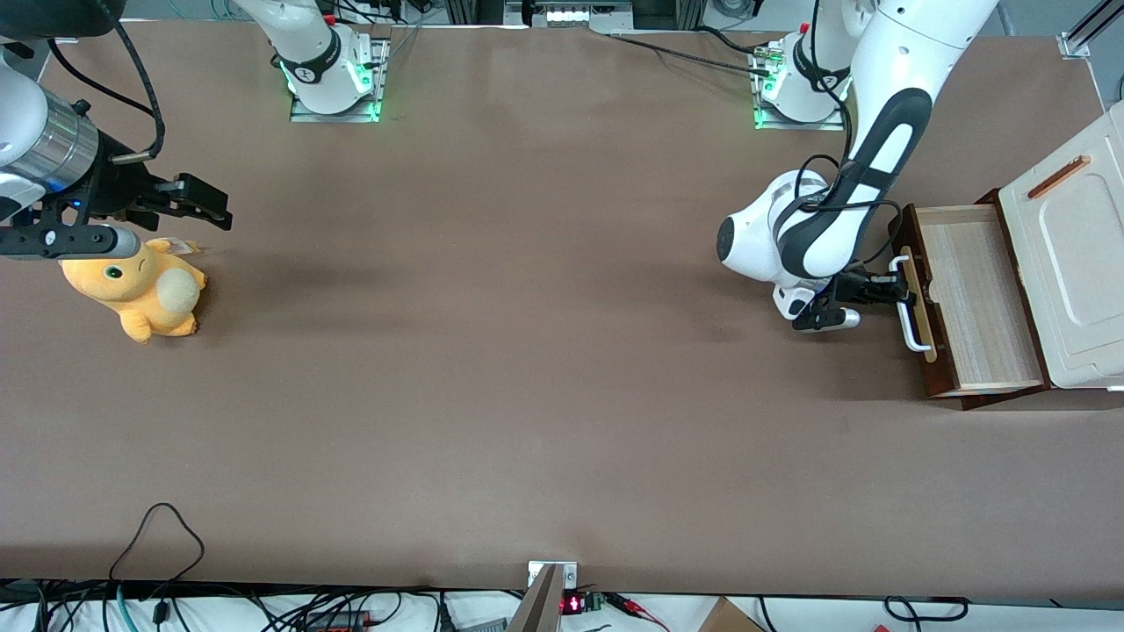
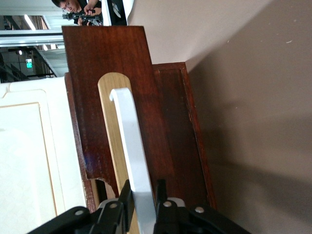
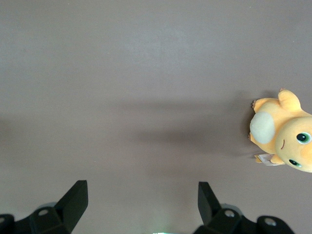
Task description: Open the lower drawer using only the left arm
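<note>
The lower drawer [image 1: 975, 303] stands pulled out of the cabinet, showing its pale wood inside. Its dark brown front [image 2: 124, 97] carries a white bar handle [image 1: 911, 307] on a light tan strip. The left arm [image 1: 865, 167] reaches down in front of the drawer. Its black gripper [image 1: 897, 290] is shut on the white handle [image 2: 134, 156], one finger on each side of the bar, near the end of the handle farther from the front camera.
The cream-white cabinet top [image 1: 1076, 254] with a small copper bar [image 1: 1058, 176] rises above the drawer at the working arm's end of the table. A yellow plush toy [image 1: 140, 285] lies toward the parked arm's end. Cables run along the table's near edge.
</note>
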